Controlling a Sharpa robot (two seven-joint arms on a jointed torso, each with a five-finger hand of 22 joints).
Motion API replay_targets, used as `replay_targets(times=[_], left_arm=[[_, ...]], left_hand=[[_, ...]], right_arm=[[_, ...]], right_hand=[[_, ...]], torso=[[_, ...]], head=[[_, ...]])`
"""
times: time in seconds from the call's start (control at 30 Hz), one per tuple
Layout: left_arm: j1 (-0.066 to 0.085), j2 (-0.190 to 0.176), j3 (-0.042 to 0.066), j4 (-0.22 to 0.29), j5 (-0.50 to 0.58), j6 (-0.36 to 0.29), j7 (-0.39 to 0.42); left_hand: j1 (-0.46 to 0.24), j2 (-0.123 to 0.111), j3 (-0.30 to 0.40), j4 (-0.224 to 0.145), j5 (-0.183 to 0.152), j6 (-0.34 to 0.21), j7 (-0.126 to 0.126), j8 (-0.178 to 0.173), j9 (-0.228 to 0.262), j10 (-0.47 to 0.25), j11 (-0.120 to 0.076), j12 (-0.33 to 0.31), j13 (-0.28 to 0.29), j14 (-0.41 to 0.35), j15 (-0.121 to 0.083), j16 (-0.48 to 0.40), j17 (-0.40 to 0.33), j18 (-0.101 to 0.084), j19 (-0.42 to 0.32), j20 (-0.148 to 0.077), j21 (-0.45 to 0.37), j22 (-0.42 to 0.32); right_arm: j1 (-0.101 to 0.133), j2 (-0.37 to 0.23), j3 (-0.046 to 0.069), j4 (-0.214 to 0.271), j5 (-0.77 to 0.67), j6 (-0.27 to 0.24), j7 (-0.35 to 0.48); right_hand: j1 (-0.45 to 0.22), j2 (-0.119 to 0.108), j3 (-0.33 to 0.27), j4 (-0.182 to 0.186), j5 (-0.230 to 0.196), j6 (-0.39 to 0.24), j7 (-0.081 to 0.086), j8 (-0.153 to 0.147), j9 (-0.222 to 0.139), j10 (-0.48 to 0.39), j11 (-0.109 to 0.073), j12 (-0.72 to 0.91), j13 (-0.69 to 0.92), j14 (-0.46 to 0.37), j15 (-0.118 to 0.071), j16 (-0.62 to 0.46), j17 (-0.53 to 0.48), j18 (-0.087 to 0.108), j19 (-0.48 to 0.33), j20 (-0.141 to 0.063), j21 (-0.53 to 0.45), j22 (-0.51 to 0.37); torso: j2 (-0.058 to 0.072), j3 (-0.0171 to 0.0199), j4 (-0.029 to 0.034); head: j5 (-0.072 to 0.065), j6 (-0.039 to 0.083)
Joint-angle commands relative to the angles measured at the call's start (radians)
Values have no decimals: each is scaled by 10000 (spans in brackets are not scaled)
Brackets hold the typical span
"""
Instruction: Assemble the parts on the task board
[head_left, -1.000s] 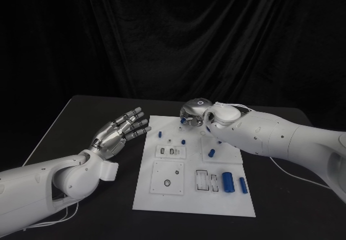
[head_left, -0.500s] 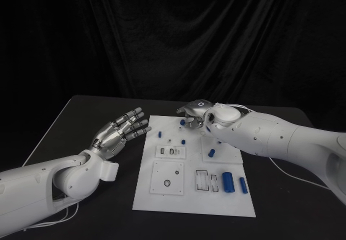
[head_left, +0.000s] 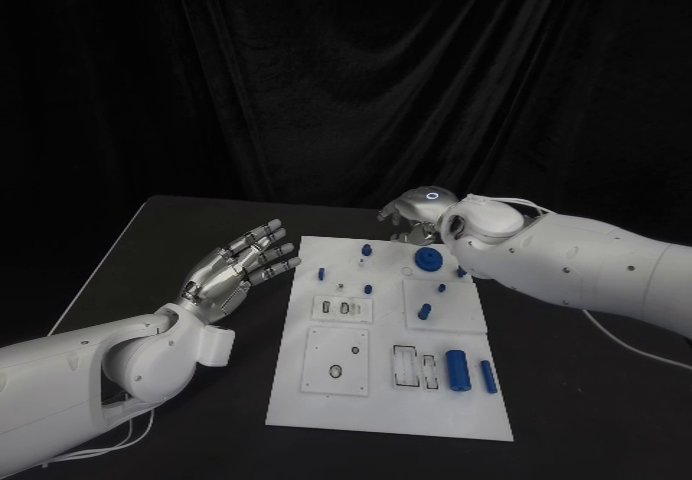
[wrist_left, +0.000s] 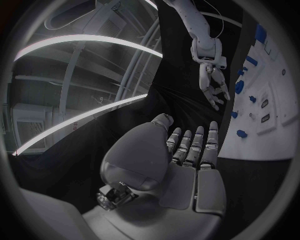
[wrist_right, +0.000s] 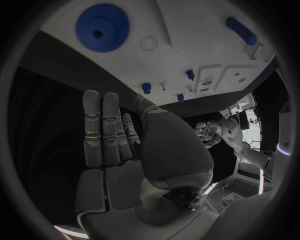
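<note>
A blue gear (head_left: 428, 259) sat seated near the task board's (head_left: 389, 395) far edge, a small blue piece near it apparently just placed. The right hand (head_left: 411, 212) hung beyond it, fingers partly bent and close together, holding nothing. The left hand (head_left: 242, 263) hovered beside the board, spread and empty. Next, I'd guess, came fetching a blue cylinder (head_left: 456, 368). Black table (head_left: 173, 230), black curtain behind.

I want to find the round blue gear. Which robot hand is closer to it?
Right. The right hand hovers just behind the blue gear; the left hand is off the task board's other side.
</note>
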Motion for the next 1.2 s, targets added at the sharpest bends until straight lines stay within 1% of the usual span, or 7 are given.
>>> replay_targets(times=[0.03,0.17,0.37,0.4,0.53,0.9,1.2], left_arm=[[12,-8,8,42,-20,93,797],[12,-15,8,26,-20,98,773],[8,21,8,-34,-20,134,763],[7,36,8,-43,-20,144,762],[3,97,8,-76,-20,197,751],[-12,131,8,-131,-20,281,688],[-16,153,8,-136,-20,352,618]], left_hand=[[-44,65,103,-9,-49,-10,80,8,11,-53,-5,35,-1,0,33,69,-10,-171,-55,10,-11,-12],[-56,69,144,-19,-50,11,108,17,15,-57,-6,41,0,16,48,98,-7,-177,-48,17,-1,-8],[-86,109,280,-42,-46,42,159,32,19,-70,-9,49,0,48,87,161,-1,-197,-31,34,25,2],[-90,116,312,-50,-47,49,163,35,20,-74,-8,52,0,47,92,166,-1,-201,-27,35,31,5],[-95,124,364,-64,-52,52,169,37,20,-79,-1,52,-1,47,99,176,-2,-208,-27,36,36,7],[-120,129,528,-111,-82,27,189,29,16,-102,27,49,-4,46,133,214,-3,-235,-28,43,53,13],[-152,120,640,-138,-96,21,199,28,15,-114,46,60,-3,87,170,294,7,-262,-15,51,76,23]], right_arm=[[255,-663,-7,709,-37,-156,-404],[508,-1679,-52,1526,-37,48,-485],[506,-2496,-154,1791,44,275,-510],[467,-2572,-163,1777,70,298,-519],[251,-2746,-188,1627,139,360,-568],[-225,-2589,-201,1314,180,720,-745],[-385,-2311,-200,1131,184,635,-690]], right_hand=[[166,15,71,-89,215,494,33,124,57,46,-68,67,34,-19,-57,-25,0,93,89,-35,-24,54],[106,42,114,-5,241,617,33,113,18,312,-125,248,104,-5,-81,-40,-1,79,136,-56,-10,133],[-78,-89,-50,172,52,1117,117,-1,-184,1271,-891,4302,2811,176,-474,-195,182,105,130,-385,-407,98],[-197,-105,-105,346,66,1165,99,-97,-267,61,-870,5812,4142,466,-681,382,1065,-18,388,-456,-206,402],[-607,-65,-324,749,-88,1635,134,-105,-266,3045,-1074,10893,10074,2444,-606,4108,6675,-496,1940,-556,2392,3220],[-1216,12,-790,1121,-330,1642,35,-302,-261,7002,-1218,12919,14128,3627,-753,5625,9255,-935,3172,-668,4481,5434],[-1357,76,-873,1171,-232,1549,-14,-336,-295,7133,-1276,12961,14257,3639,-810,5619,9264,-952,3223,-724,4571,5558]], torso=[[-25,-4,-35],[-30,-14,-62],[-94,-39,-130],[-103,-43,-137],[-124,-54,-121],[-254,-107,-226],[-257,-90,-226]], head=[[80,23],[94,-8],[90,-25],[92,-33],[103,-25],[198,-102],[209,-73]])
